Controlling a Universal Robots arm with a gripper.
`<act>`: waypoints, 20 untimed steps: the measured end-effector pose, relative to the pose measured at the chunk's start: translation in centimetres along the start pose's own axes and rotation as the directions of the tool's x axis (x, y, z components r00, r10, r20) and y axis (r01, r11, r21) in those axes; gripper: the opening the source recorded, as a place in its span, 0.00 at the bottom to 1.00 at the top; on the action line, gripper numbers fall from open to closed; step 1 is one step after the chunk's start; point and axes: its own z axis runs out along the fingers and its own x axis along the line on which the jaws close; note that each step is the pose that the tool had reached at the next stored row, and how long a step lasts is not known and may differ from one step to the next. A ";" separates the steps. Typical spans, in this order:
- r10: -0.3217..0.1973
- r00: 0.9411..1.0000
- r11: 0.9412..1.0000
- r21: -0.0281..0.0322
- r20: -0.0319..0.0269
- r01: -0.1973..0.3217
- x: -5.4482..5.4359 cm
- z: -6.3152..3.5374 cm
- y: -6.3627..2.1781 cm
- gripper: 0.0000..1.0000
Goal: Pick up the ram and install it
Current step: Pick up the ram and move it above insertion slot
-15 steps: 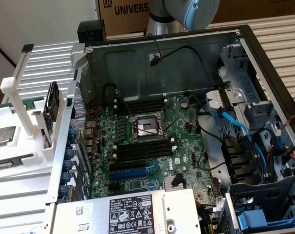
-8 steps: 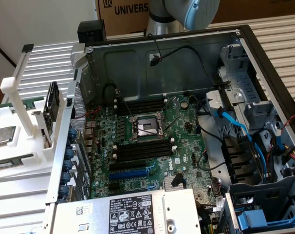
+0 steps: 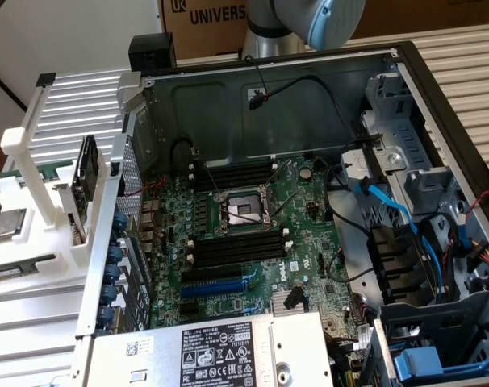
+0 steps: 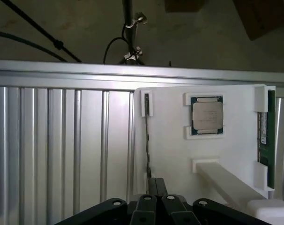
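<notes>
The ram is a dark green stick with a small whitish label. It lies in a bracket at one side of the white parts fixture. My gripper is shut with nothing between its fingers. Its tips sit at the end of a thin dark strip that stands on edge at the fixture's other side, well apart from the ram. In the exterior view the fixture stands at the left of the open computer case. The motherboard's empty black slots with white end clips flank the processor socket.
A processor chip rests in the fixture between the strip and the ram. A white post rises from the fixture near the ram. The case holds blue and black cables, a blue slot and a power supply. The arm stands behind the case's back wall.
</notes>
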 end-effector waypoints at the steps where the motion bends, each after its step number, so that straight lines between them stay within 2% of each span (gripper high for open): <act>1: -0.005 1.000 1.000 0.000 0.001 0.005 0.0 0.17 0.01 0.10; 11: -0.041 0.999 0.999 -0.002 0.006 0.041 0.4 2.34 0.07 0.10; 13: -0.050 0.999 0.999 -0.008 0.010 0.050 0.4 2.63 0.02 0.10; 14: -0.055 0.998 0.998 -0.015 0.015 0.055 0.4 2.78 -0.01 0.10; 17: -0.063 0.998 0.998 -0.025 0.020 0.063 0.4 3.20 -0.23 0.10; 20: -0.066 0.998 0.997 -0.027 0.021 0.067 0.5 3.93 -0.27 0.10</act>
